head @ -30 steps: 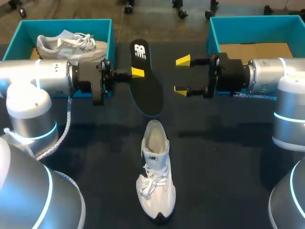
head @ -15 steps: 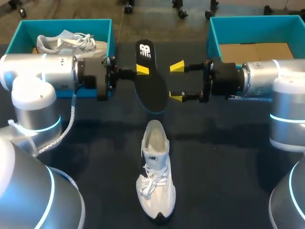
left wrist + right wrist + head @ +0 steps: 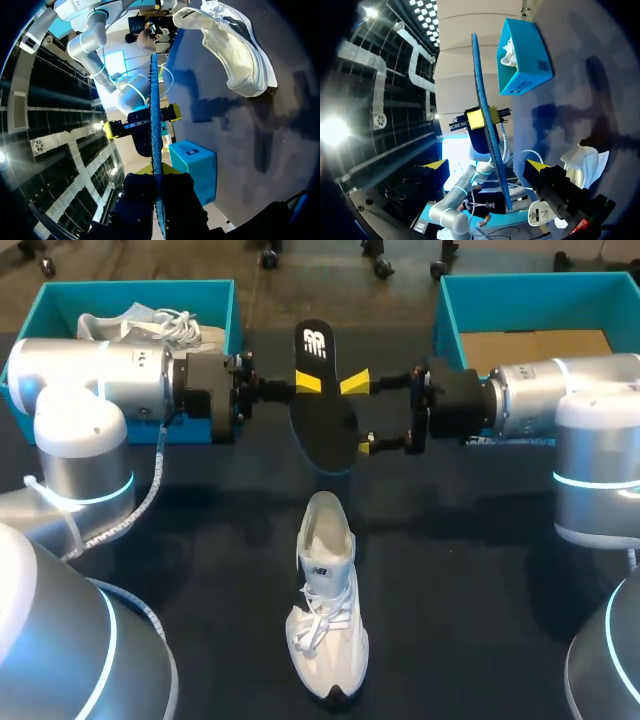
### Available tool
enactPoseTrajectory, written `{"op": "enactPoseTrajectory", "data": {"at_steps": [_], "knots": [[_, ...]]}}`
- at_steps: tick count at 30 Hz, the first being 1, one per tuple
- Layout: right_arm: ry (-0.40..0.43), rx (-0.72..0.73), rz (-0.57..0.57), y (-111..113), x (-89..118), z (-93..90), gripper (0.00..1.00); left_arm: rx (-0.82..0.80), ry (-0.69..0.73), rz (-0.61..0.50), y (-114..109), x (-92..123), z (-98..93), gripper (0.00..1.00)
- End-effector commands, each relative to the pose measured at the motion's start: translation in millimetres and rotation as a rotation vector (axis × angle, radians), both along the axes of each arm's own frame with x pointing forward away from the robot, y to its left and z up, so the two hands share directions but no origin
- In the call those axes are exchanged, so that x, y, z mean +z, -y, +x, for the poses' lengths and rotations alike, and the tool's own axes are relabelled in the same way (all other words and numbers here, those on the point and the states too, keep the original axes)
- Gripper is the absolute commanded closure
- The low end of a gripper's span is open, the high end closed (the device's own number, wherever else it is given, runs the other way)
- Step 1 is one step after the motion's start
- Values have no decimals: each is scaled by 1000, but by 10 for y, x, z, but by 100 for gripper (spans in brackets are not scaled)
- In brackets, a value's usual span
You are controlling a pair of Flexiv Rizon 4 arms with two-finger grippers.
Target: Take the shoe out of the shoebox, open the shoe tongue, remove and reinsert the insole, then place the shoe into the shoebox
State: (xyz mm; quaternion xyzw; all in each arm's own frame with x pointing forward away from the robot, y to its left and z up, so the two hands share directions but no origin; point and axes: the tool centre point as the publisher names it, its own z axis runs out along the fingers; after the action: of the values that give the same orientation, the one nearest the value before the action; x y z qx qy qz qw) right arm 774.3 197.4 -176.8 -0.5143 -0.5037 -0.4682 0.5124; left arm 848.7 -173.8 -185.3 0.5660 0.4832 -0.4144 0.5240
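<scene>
Clamping insole (image 3: pixel 322 405) edge: left gripper (image 3: pixel 308 385); right gripper (image 3: pixel 361 415) spread alongside.

Robotics lab: a two-arm manipulation station.
Two silver robot arms with glowing blue rings showed it: the left arm (image 3: pixel 90 390) came in from the left edge of the frame and the right arm (image 3: pixel 560 400) from the right edge, over a dark-covered table (image 3: pixel 480 590). The table carried a teal shoebox (image 3: pixel 140 292) with a grey shoe (image 3: pixel 150 325) at upper left, a second shoebox (image 3: pixel 540 285) at upper right, and a white shoe (image 3: pixel 327 600) at lower centre. At upper centre the left end effector (image 3: pixel 308 386) was clamped on a black insole (image 3: pixel 325 420).
</scene>
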Motion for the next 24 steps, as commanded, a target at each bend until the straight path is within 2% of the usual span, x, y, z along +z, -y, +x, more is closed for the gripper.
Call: {"op": "enactPoseTrajectory", "data": {"at_steps": [1,5,10,12,15,16,18,19,24], "knots": [[-10,24,-3,-21,-15,50,0,-1,1,0,6,-4,8,100],[17,107,-27,-92,-23,96,0,-1,1,0,6,-4,8,100],[25,128,-24,-124,-61,154,0,-1,1,0,6,-4,8,100],[27,133,-20,-135,-72,188,8,-1,1,0,6,-4,8,100],[30,140,-20,-143,-73,208,7,-1,1,0,6,-4,8,100],[39,142,-22,-145,-73,214,15,-1,1,0,6,-4,8,100],[48,141,-22,-149,-67,212,45,1,1,0,5,0,1,100],[49,141,-22,-149,-65,211,50,0,0,-3,6,1,0,100],[64,138,-25,-143,-57,183,51,-9,-30,-19,5,19,-2,100]]}}
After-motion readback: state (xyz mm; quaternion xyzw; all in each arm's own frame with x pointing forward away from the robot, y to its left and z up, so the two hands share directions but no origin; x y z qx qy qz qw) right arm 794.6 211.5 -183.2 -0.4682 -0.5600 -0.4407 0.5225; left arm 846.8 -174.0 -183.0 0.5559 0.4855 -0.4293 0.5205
